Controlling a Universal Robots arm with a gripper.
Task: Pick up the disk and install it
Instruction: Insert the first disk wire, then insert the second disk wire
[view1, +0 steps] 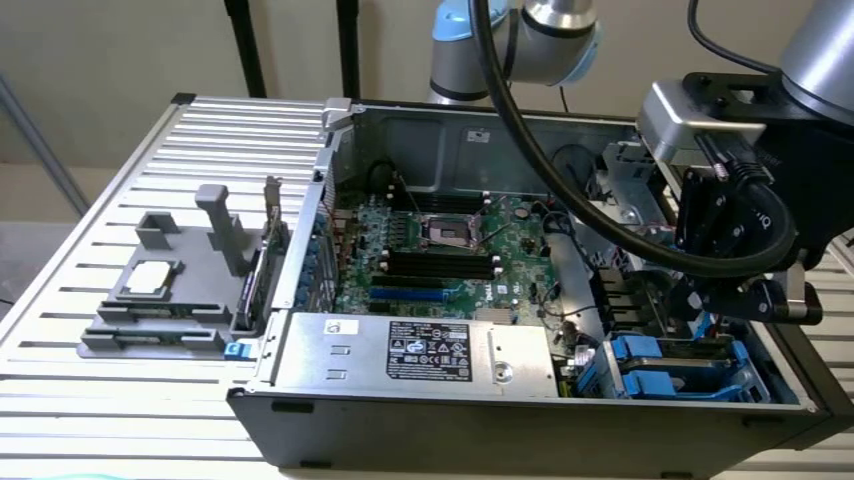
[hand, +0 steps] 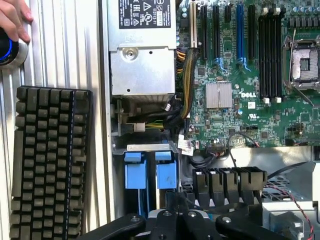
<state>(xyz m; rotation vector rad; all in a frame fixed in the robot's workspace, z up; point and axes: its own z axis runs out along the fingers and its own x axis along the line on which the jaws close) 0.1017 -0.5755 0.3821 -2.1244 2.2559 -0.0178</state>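
Gripper closed above the drive bay; disk seated in the open computer case.

The gripper (hand: 175, 220) hangs low over the blue-railed disk (view1: 674, 365) in the bay at the case's (view1: 534, 425) front corner, on the exterior view's right, fingers drawn fully together; whether they pinch the blue rails cannot be told. In the wrist view the disk's blue tabs (hand: 150, 170) lie just beside the power supply (hand: 142, 65). A keyboard (hand: 47, 160) rests on the slatted table (view1: 107, 400); a person's hand (hand: 12, 17) touches a knob.

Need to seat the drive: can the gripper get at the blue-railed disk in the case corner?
Probably yes. The gripper, shut, hangs right above the disk in the open case; nothing lies between, though cables run close by.
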